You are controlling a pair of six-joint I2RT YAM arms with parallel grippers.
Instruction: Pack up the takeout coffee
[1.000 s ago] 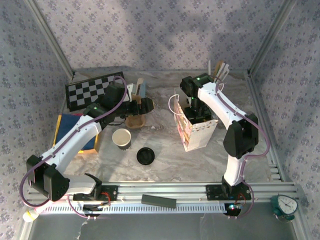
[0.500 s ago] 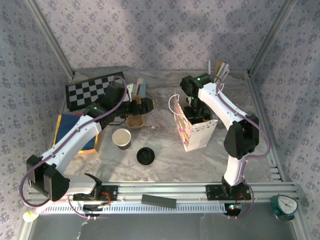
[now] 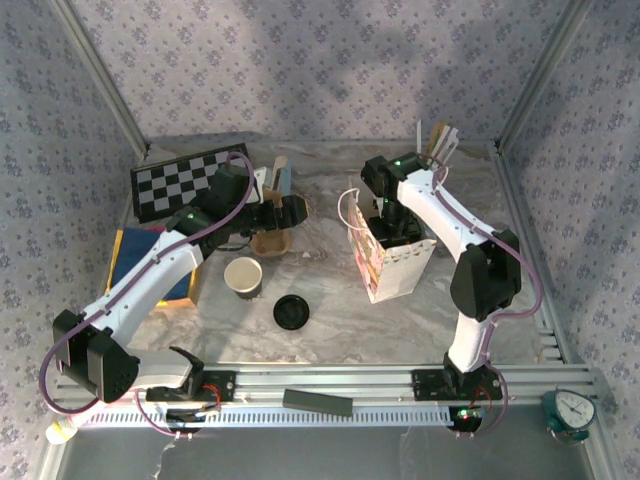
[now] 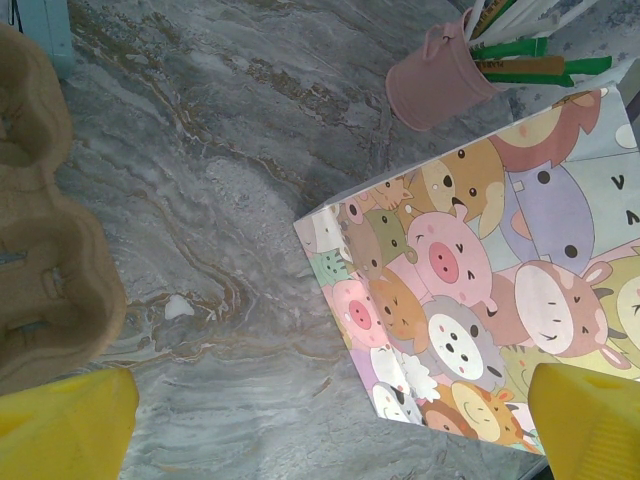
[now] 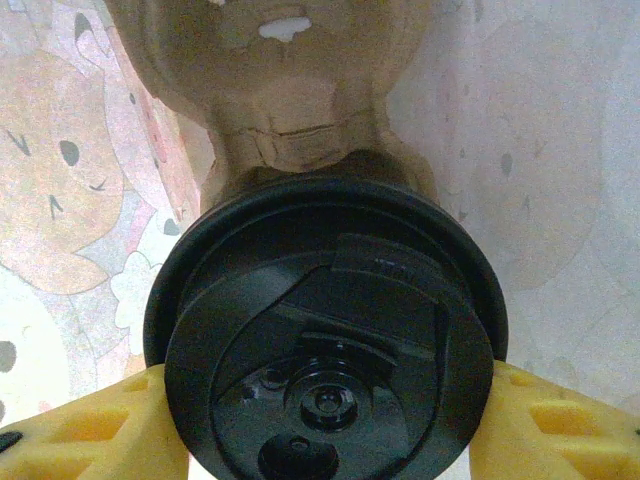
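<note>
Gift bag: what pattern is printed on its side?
Colourful cartoon animal faces cover the gift bag, clearest in the left wrist view.

Floral-papered walls [image 3: 330,70] are seen across the top and sides; a marbled table [image 3: 330,285] is enclosed below.

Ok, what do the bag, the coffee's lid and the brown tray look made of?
The bag: likely paper, matte printed, with sharp folded edges. The takeout coffee lid: black plastic, slightly glossy, moulded ridges. The tray: seemingly moulded paper pulp, rough, dull brown, rounded cup wells.
</note>
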